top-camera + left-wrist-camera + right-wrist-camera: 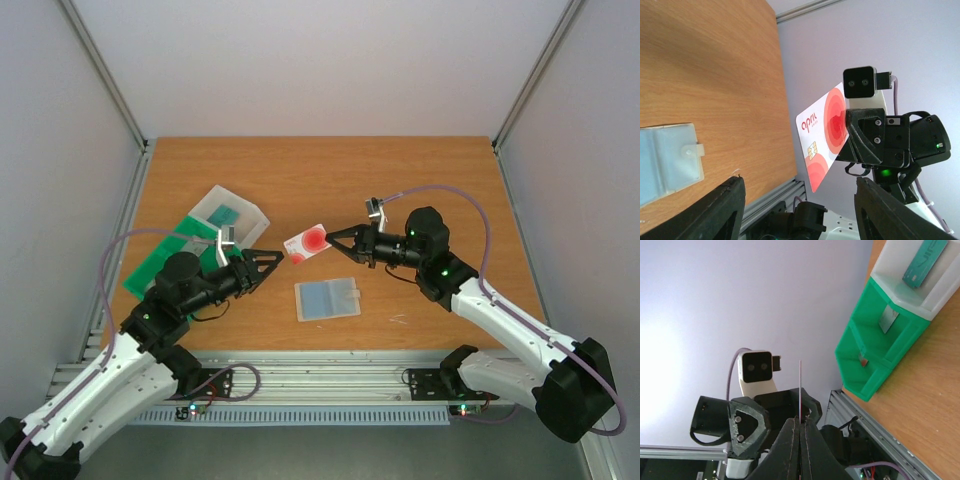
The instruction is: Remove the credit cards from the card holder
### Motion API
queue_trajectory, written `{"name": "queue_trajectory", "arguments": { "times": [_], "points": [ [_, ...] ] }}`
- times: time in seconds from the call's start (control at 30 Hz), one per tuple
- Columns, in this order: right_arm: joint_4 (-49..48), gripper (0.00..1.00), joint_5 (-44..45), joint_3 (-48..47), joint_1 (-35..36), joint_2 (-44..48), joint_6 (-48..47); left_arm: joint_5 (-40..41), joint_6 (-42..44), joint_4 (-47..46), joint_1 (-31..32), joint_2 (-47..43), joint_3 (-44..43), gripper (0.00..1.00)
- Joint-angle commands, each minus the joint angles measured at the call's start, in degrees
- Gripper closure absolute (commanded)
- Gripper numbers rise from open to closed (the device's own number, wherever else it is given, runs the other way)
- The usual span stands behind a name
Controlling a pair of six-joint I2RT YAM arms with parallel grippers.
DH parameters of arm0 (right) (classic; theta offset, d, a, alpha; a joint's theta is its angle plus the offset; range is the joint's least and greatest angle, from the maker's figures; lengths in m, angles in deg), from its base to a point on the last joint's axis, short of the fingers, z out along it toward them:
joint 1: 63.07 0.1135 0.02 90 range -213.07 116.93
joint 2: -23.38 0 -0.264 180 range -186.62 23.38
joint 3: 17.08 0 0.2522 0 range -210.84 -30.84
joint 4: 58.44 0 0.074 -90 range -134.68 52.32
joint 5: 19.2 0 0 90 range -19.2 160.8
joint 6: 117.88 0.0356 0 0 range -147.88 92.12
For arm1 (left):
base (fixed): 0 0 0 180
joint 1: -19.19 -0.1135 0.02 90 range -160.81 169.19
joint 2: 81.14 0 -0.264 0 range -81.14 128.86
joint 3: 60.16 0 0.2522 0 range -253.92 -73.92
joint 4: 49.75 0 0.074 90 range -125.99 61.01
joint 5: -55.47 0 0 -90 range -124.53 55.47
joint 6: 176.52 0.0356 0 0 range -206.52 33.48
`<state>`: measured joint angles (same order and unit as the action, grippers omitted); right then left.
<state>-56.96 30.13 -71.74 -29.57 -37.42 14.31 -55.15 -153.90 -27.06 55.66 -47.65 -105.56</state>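
Top external view: a red-and-white credit card (308,243) is held above the counter (420,180). It is white with a red disc of rings on its face. The left wrist view adds a small gold chip, a line of red lettering and a second red arc at one corner.

The right gripper (331,238) is clamped on one short end of the card, its fingers pressed together on the plastic, so the card juts out toward the left arm. From the right wrist view the card is edge-on, a thin line rising from between the closed fingertips.

The left gripper (279,258) faces the card with its jaws apart and nothing between them. Its tips sit just beside the card's free end, and I cannot tell whether they touch.

The card holder (328,298) lies flat on the counter, nearer the arm bases than both grippers and apart from both. It is a pale translucent sleeve with a bluish tint, two panels and a small tab on one side. Whether a card is inside cannot be told.

Off to the left, a green tray (160,265) with compartments sits against a clear box (245,210), in which a teal card (224,214) lies.
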Motion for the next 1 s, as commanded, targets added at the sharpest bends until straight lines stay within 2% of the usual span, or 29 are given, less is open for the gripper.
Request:
{"name": "queue_trajectory", "arguments": {
  "times": [0.0,0.23,0.43,0.7,0.97],
  "points": [
    [-4.62,0.99,0.14,-0.32,0.43,-0.91,2.63,-1.31,-3.26,-11.71,0.21,1.68,2.30,0.44],
    [-6.71,0.99,0.22,0.68,0.51,-1.47,4.42,-1.96,-5.70,-16.68,0.20,4.54,3.27,0.53],
    [-7.64,0.99,-0.10,1.22,0.60,-1.86,4.81,-0.03,-5.84,-15.14,0.23,3.62,3.25,0.69],
    [-9.42,0.99,-0.51,2.84,0.61,-2.51,5.36,0.40,-6.59,-16.88,0.18,4.08,4.68,0.82],
    [-11.42,0.99,-1.90,3.46,0.69,-4.21,6.31,-0.24,-5.96,-17.71,0.18,5.82,4.21,0.88]
  ]
}}
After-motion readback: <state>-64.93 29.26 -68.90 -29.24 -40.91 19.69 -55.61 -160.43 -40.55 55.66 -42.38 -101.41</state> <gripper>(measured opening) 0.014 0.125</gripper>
